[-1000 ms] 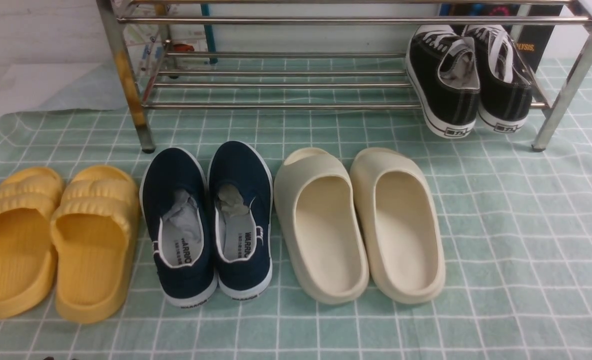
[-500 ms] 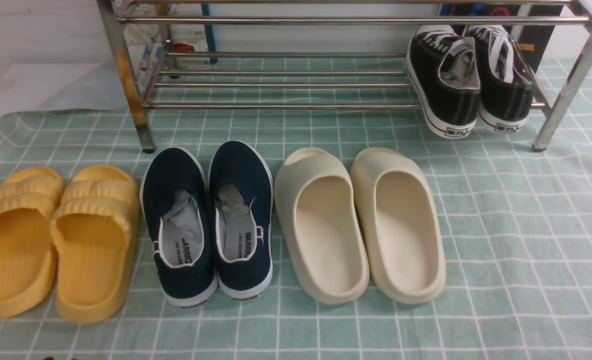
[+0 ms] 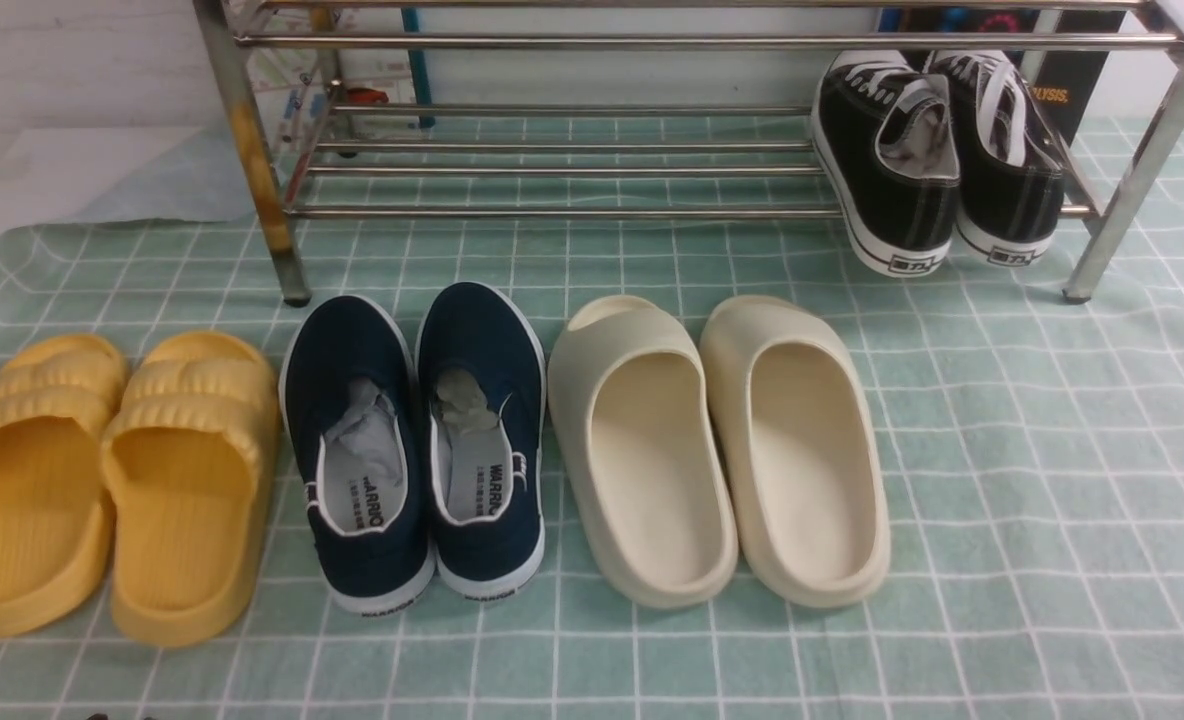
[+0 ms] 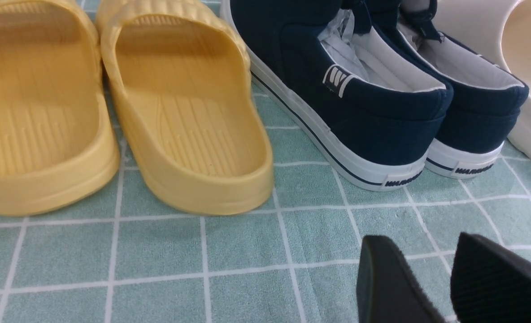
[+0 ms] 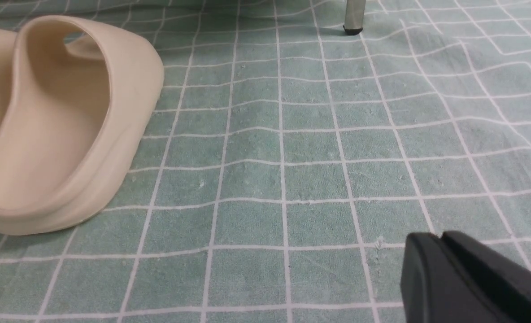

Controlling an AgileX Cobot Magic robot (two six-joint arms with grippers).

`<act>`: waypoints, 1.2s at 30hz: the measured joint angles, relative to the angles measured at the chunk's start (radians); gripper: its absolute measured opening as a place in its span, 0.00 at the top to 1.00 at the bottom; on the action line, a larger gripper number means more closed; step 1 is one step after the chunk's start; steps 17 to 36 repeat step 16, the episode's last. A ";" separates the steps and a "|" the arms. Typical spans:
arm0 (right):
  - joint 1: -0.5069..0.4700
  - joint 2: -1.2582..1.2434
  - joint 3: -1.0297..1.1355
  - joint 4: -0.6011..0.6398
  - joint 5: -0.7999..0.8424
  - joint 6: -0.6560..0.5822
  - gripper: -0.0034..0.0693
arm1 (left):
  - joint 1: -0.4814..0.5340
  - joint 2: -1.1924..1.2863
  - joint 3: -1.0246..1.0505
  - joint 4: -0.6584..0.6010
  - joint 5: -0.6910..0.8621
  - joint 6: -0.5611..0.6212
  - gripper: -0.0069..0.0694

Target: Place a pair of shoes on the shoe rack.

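The pair of shoes, two black sneakers (image 3: 937, 160) with white laces and soles, rests side by side on the right end of the lower tier of the steel shoe rack (image 3: 552, 210), heels toward me. Neither gripper shows in the front view. In the left wrist view my left gripper (image 4: 420, 242) hangs low over the checked cloth on the near side of the navy slip-ons (image 4: 382, 89), open with nothing between its fingers. In the right wrist view my right gripper (image 5: 436, 235) is shut and empty, low over the cloth to the right of a cream slide (image 5: 63, 121).
On the green checked cloth in front of the rack stand yellow slides (image 3: 112, 480), navy slip-ons (image 3: 417, 440) and cream slides (image 3: 717, 450) in a row. A rack leg (image 5: 353, 18) stands ahead of the right gripper. Boxes sit behind the rack.
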 joint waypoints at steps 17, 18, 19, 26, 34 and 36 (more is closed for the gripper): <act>0.000 0.000 0.000 0.000 0.000 0.000 0.83 | 0.000 0.000 0.000 0.000 0.000 0.000 0.60; 0.000 0.000 0.000 0.000 0.000 0.000 0.83 | 0.000 0.000 0.000 0.000 0.000 0.000 0.60; 0.000 0.000 0.000 0.000 0.000 0.000 0.83 | 0.000 0.000 0.000 0.000 0.000 0.000 0.60; 0.000 0.000 0.000 0.000 0.000 0.000 0.83 | 0.000 0.000 0.000 0.000 0.000 0.000 0.60; 0.000 0.000 0.000 0.000 0.000 0.000 0.83 | 0.000 0.000 0.000 0.000 0.000 0.000 0.60; 0.000 0.000 0.000 0.000 0.000 0.000 0.83 | 0.000 0.000 0.000 0.000 0.000 0.000 0.60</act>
